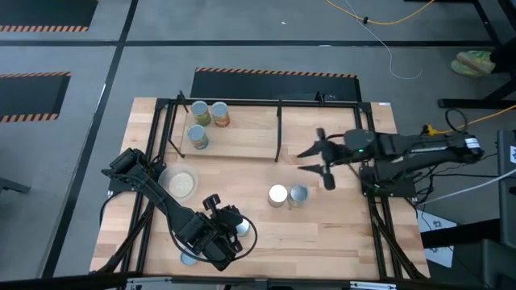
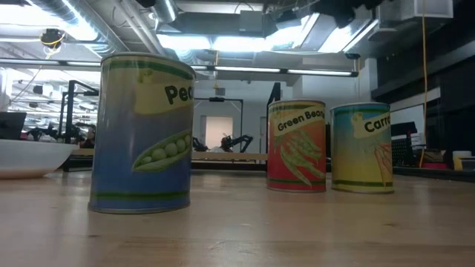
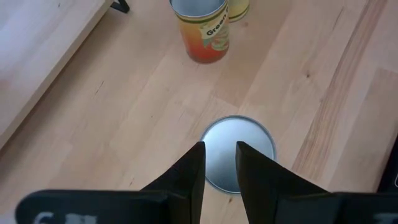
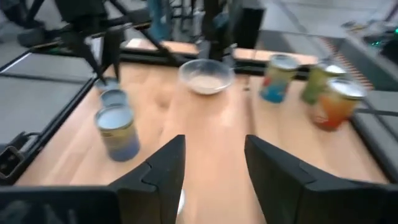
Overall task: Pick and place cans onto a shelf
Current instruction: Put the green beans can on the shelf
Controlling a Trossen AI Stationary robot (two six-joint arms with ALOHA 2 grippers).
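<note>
The left gripper (image 3: 219,171), nearly clenched and empty, hovers over a can (image 3: 239,152) it half hides; the right gripper (image 1: 310,161) hangs released (empty) beside the shelf (image 1: 242,137), which holds three cans.

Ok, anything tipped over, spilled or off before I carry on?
Nothing stands out. Three cans stand upright on the shelf, several more upright on the table, and the pale dish sits level.
</note>
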